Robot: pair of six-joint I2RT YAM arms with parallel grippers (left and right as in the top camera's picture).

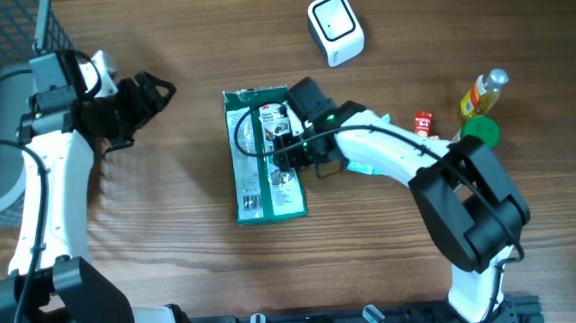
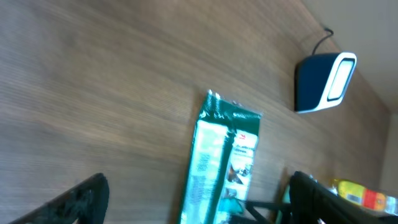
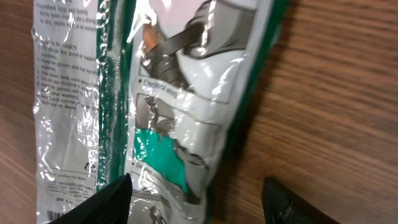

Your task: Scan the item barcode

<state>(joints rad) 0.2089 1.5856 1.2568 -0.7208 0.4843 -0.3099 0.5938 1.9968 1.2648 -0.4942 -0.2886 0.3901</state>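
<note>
The item, a flat green-and-white packet (image 1: 265, 155), lies on the wooden table with its printed side up. My right gripper (image 1: 292, 141) hovers low over its right edge. In the right wrist view the packet (image 3: 155, 93) fills the left half, and the right gripper (image 3: 196, 205) is open, one finger above the packet and the other above bare wood. A barcode can be made out. The white scanner (image 1: 335, 28) stands at the back. My left gripper (image 1: 154, 93) is open to the left of the packet and apart from it. Its wrist view shows the packet (image 2: 224, 162) and the scanner (image 2: 323, 81) ahead.
A yellow bottle (image 1: 484, 94), a green cap (image 1: 479, 130) and a small red item (image 1: 424, 123) sit at the right. A dark wire basket (image 1: 0, 39) fills the back left corner. The scanner's cable runs off the back edge.
</note>
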